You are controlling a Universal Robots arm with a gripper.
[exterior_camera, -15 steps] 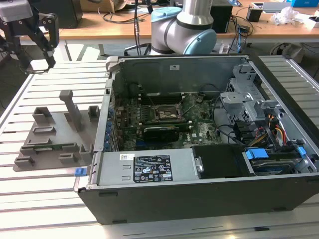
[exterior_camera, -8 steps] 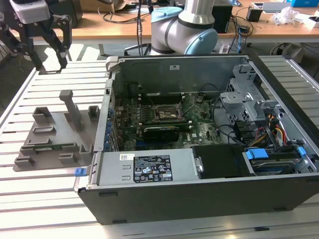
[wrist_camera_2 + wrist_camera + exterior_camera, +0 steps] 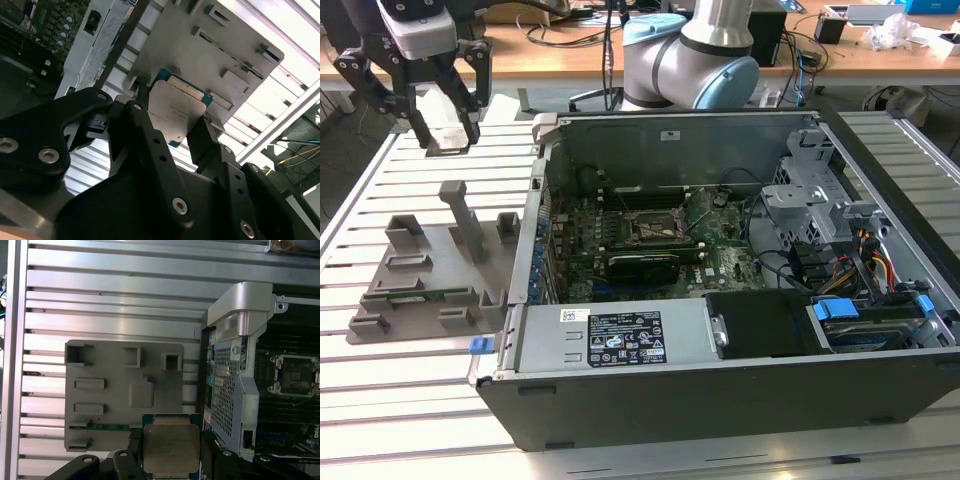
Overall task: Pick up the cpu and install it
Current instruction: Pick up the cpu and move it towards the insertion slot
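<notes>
The cpu [image 3: 170, 450], a flat square chip with a dull silver top and a green edge, is clamped between the black fingers of my gripper [image 3: 171, 447]. In the second wrist view the cpu [image 3: 172, 112] is held edge-on by my gripper [image 3: 170, 120]. In the exterior view my gripper [image 3: 445, 135] hangs above the slatted table at the exterior view's left, beyond the grey fixture plate [image 3: 430, 270]. The black cpu socket [image 3: 650, 228] lies open in the middle of the motherboard, also seen as the socket [image 3: 294, 374] in the first wrist view.
The open computer case [image 3: 720, 380] stands at the exterior view's right of the fixture plate [image 3: 115, 390], its metal wall [image 3: 235, 385] rising between plate and socket. A green memory stick [image 3: 100, 426] sits in the plate. A drive cage [image 3: 810, 190] and cables [image 3: 870, 265] fill the case's far side.
</notes>
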